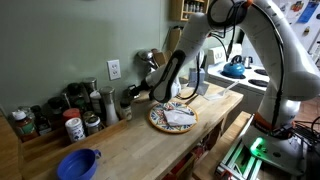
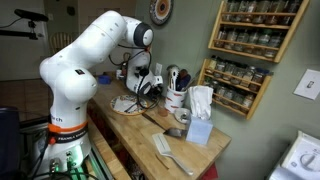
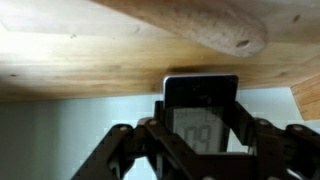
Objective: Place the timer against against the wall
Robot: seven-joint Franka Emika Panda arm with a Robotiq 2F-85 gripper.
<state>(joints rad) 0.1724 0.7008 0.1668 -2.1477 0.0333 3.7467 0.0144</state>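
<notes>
Countertop [image 1: 130, 145]: bare wood, matt; timer [image 3: 200, 95]: blk plastic w/ glossy face.

White arm [image 1: 272, 48] arched high, elbow bent; dark wrist [image 1: 176, 64] sloping down and forward; gripper [image 3: 200, 130] low, jaws partway closed, clamping timer [image 3: 200, 92] from both sides.

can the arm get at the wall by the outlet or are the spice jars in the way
Likely yes: the end effector, shut on the timer, is beside the spice jars, not behind them, and the wrist view shows no jars past the timer.
</notes>
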